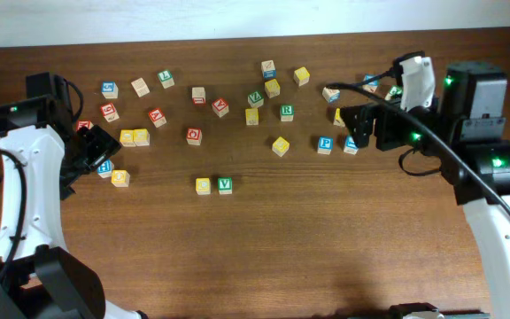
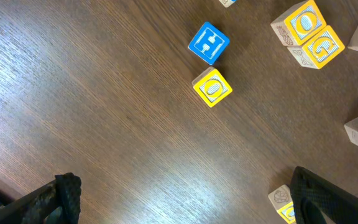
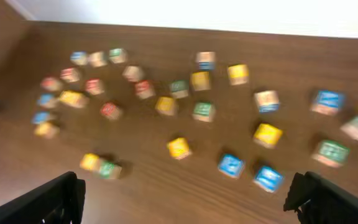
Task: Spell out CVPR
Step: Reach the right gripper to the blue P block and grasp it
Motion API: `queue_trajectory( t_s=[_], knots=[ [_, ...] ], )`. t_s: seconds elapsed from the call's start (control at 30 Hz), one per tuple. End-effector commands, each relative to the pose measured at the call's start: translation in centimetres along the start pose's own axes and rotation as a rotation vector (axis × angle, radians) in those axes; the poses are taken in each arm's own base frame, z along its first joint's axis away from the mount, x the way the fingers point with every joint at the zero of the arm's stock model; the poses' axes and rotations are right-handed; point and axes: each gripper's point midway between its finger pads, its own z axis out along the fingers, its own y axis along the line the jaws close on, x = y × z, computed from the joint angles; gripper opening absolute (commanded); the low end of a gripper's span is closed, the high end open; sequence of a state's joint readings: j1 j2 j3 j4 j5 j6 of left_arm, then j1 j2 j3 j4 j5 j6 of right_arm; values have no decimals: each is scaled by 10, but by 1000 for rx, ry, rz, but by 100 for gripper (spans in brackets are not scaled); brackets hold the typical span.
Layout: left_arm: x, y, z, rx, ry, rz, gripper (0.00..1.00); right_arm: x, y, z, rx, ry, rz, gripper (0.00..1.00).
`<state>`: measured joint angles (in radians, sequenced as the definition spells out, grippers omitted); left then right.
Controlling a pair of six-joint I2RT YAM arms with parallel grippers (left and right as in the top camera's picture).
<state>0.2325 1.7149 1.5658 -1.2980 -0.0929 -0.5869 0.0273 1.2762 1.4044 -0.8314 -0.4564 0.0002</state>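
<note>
The left gripper (image 2: 184, 186) hangs well above the table (image 1: 326, 239), pointing down, its black, rough-textured fingers (image 2: 64, 198) spread wide with nothing between them. Just ahead of it sit a blue cube (image 2: 208, 42) and a yellow cube (image 2: 212, 87), close together. The right gripper (image 3: 185, 190) is raised and tilted, also spread and empty, and its view is blurred. The blue P block (image 1: 325, 143) lies just ahead of it. Farther off on the dark grained wood, the yellow block (image 1: 203, 185) and the green V block (image 1: 225, 184) sit side by side.

White links (image 1: 20, 204), black joints (image 1: 69, 283), green lights (image 1: 500, 162)
</note>
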Motion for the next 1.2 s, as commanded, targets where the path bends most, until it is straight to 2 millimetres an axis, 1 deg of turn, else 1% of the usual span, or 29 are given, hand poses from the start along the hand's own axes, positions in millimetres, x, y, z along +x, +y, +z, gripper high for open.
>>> queue_trajectory(
  t_s=[0.0,0.03,0.07,0.1,0.13,0.17,0.2,0.23,0.3,0.33,0.37,0.4,0.43,0.47,0.53,0.6,0.67,0.7,0.73,0.77,0.83,0.87,0.93,1.03,1.1,1.17],
  knots=[
    [-2,2,-4,5,-10,-6,99,-3,21,1,-134,1,9,98],
    [-2,2,-4,5,-10,-7,99,1,16,11,-133,31,27,98],
    [-2,2,-4,5,-10,-7,99,7,5,19,-90,62,59,98],
    [-2,2,-4,5,-10,-7,99,23,-36,33,122,127,205,98],
    [-2,2,-4,5,-10,-6,99,41,-63,53,226,202,262,98],
    [-2,2,-4,5,-10,-7,99,46,-66,61,223,227,273,99],
    [-2,2,-4,5,-10,-6,99,53,-71,72,226,253,299,98],
    [-2,2,-4,5,-10,-6,99,67,-83,95,235,309,324,91],
    [-2,2,-4,5,-10,-6,99,87,-93,121,238,378,361,90],
    [-2,2,-4,5,-10,-6,99,99,-96,135,237,419,367,82],
    [-2,2,-4,5,-10,-6,99,105,-95,146,233,434,358,78],
    [-2,2,-4,5,-10,-6,99,111,-89,160,232,451,331,77],
    [-2,2,-4,5,-10,-6,99,117,-92,167,318,461,323,76],
    [-2,2,-4,5,-10,-6,99,123,-103,169,500,450,312,75],
    [-2,2,-4,5,-10,-6,99,125,-97,179,528,442,270,76],
    [-2,2,-4,5,-10,-6,99,130,-102,188,602,422,292,76],
    [-2,2,-4,5,-10,-7,99,135,-101,199,580,429,297,75],
    [-2,2,-4,5,-10,-6,99,139,-100,204,573,441,282,74],
    [-2,2,-4,5,-10,-7,99,141,-95,209,545,455,247,72],
    [-2,2,-4,5,-10,-6,99,145,-88,215,526,467,224,68],
    [-2,2,-4,5,-10,-6,99,149,-85,221,527,471,207,65],
    [-2,2,-4,5,-10,-6,99,149,-88,221,541,466,209,65],
    [-2,2,-4,5,-10,-6,99,149,-89,222,540,466,210,65],
    [-2,2,-4,5,-10,-6,99,169,-90,229,534,517,216,65],
    [-2,2,-4,5,-10,-7,99,177,-93,233,540,540,217,65],
    [-2,2,-4,5,-10,-6,99,183,-95,236,543,552,218,62]
  ],
)
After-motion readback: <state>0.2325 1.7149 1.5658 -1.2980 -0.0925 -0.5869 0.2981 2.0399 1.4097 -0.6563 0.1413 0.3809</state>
